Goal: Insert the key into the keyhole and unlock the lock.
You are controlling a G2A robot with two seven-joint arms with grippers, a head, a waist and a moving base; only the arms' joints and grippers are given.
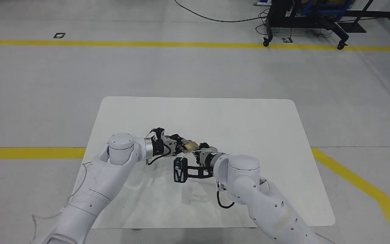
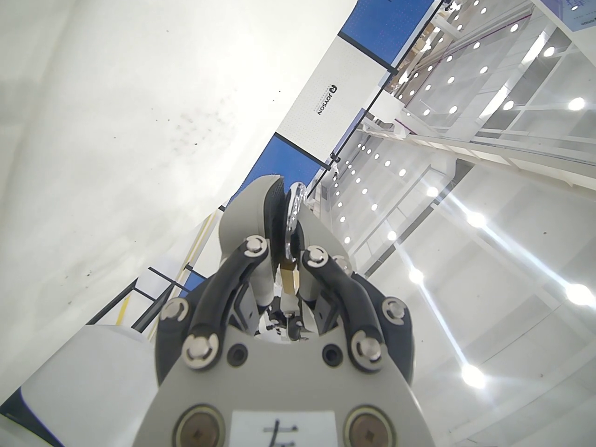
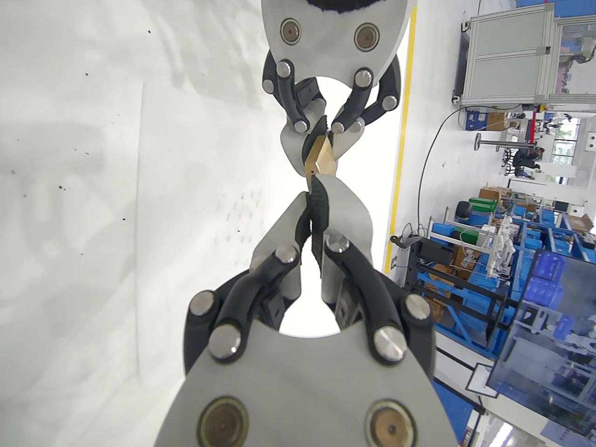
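A small brass lock [image 1: 191, 146] is held above the middle of the white table [image 1: 262, 128]. My left gripper [image 3: 321, 139] is shut on it, and the brass body [image 3: 321, 159] sticks out past its fingertips. In the left wrist view, brass [image 2: 289, 276] and a silver metal piece [image 2: 294, 209] show between the left gripper's [image 2: 288, 206] fingers. My right gripper [image 3: 316, 188] faces it head-on, shut, with its tips against the lock's free end. The key is almost wholly hidden between its black pads. In the top view both grippers [image 1: 183, 145] [image 1: 194, 154] meet tip to tip.
Bare table surface lies all around the grippers, with the table's far edge [image 1: 201, 99] well behind them. Yellow floor lines [image 1: 122, 43] run beyond the table, and a black wheeled stand [image 1: 304, 21] is at the back right.
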